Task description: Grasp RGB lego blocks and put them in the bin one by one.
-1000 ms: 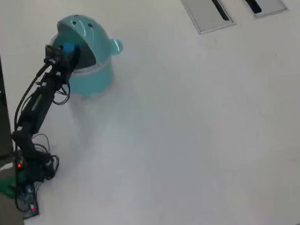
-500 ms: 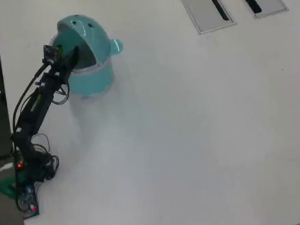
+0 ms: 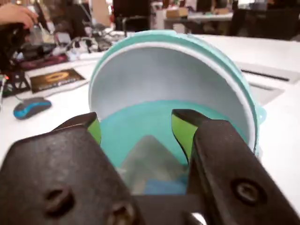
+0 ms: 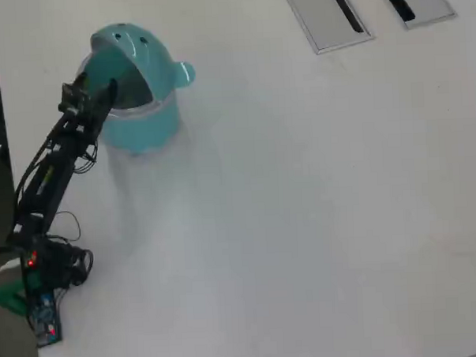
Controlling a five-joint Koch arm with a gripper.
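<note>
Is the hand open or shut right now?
Open: in the wrist view the hand has its jaws apart, empty, with the bin visible between them.

Arm: reaches from its base at lower left of the overhead view up toward upper left.
Hand (image 3: 136,129): jaws apart, nothing between them.

You see a teal bin (image 4: 141,123) with a pale hood lining, a black gripper (image 3: 136,126) with yellow-green pads (image 3: 180,129), and a white worktop (image 4: 302,207).
</note>
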